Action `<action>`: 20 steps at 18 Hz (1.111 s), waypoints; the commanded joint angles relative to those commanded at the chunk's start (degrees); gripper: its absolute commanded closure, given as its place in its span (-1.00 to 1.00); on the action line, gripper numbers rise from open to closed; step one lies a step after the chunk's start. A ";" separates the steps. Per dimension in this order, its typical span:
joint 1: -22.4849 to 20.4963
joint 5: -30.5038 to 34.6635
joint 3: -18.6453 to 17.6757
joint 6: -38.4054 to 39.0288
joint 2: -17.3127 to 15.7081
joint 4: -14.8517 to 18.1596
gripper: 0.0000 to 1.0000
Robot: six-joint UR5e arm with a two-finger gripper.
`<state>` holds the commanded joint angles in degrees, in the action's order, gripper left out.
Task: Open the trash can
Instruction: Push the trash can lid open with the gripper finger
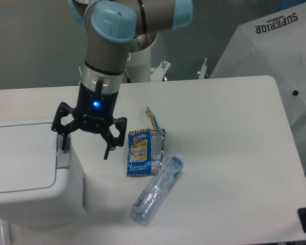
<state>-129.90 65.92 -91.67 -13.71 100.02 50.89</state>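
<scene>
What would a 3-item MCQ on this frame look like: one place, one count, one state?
1. The bottle lies:
A. right of the trash can
B. on its lid
C. inside it

2. Items lying loose on the table:
A. one
B. two
C. four

3. The claw is:
A. shut on the bottle
B. open, empty
C. shut on the snack bag

Key:
1 A, it rests on the tabletop to the can's right.
2 B, only the bottle and snack bag.
3 B, fingers spread by the grey tab, holding nothing.
</scene>
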 joint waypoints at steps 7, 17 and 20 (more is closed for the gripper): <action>0.00 0.00 0.00 0.00 0.09 0.00 -1.00; -3.40 -0.09 8.78 0.00 -0.35 0.00 -1.00; -7.38 -0.27 11.07 -0.79 -0.70 -0.96 -1.00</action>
<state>-137.28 65.65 -80.60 -14.50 99.32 49.93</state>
